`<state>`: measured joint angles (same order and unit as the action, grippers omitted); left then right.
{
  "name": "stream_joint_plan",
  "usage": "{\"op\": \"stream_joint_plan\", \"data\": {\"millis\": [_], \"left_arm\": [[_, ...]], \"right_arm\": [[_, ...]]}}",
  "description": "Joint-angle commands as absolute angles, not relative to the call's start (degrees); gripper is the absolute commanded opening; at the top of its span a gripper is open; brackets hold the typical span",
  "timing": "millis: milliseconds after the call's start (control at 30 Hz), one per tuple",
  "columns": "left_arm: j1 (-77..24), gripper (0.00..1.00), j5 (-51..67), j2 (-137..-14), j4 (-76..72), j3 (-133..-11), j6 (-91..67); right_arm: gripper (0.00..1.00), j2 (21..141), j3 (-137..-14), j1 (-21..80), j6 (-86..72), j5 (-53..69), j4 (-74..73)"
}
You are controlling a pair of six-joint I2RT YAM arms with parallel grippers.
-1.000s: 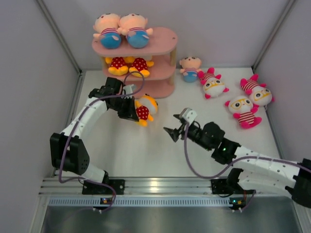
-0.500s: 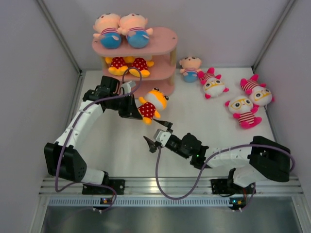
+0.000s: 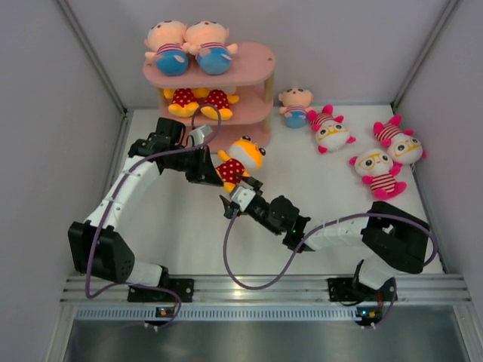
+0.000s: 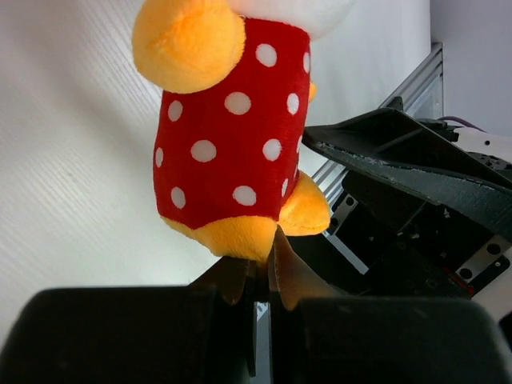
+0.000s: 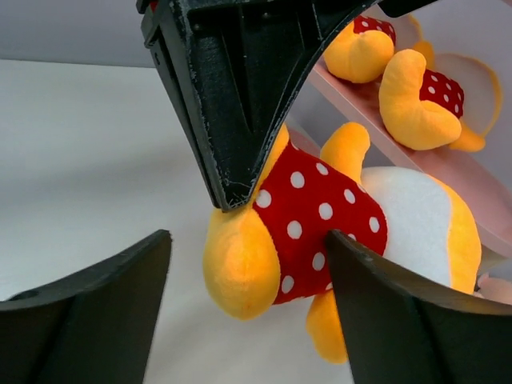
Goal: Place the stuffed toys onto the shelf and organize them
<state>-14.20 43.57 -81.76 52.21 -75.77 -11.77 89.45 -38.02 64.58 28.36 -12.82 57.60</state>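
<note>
My left gripper [image 3: 213, 175] is shut on a foot of a yellow-orange toy with a red white-dotted body [image 3: 239, 160], holding it above the table in front of the pink shelf [image 3: 253, 66]. The toy [image 4: 232, 136] fills the left wrist view, pinched at the foot by my left gripper [image 4: 258, 270]. My right gripper [image 3: 240, 194] is open just below the toy; in the right wrist view the toy [image 5: 320, 216] hangs between and beyond my right gripper [image 5: 248, 264]. Two peach-headed dolls [image 3: 189, 47] lie on the top board, two red-dotted toys [image 3: 198, 100] on the middle one.
A third peach-headed doll [image 3: 295, 105] lies on the table right of the shelf. Several white-faced pink-striped toys [image 3: 377, 147] lie at the back right. Grey walls close in both sides. The metal rail [image 3: 256, 290] runs along the near edge.
My left gripper lifted the red-dotted toy up and right toward the shelf. My right arm swung left across the table until its open gripper sits just under the toy.
</note>
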Motion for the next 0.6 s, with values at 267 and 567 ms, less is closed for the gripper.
{"op": "stream_joint_plan", "data": {"millis": [267,567], "left_arm": [[-14.2,0.0,48.9,-79.8,51.9,-78.5,-7.6],[-14.2,0.74,44.2,-75.1,56.2,-77.9,10.8]], "right_arm": [[0.0,90.0,-44.6,58.8,22.8,-11.4,53.2],[0.0,73.1,-38.5,50.6,28.2,1.3,37.6]]}}
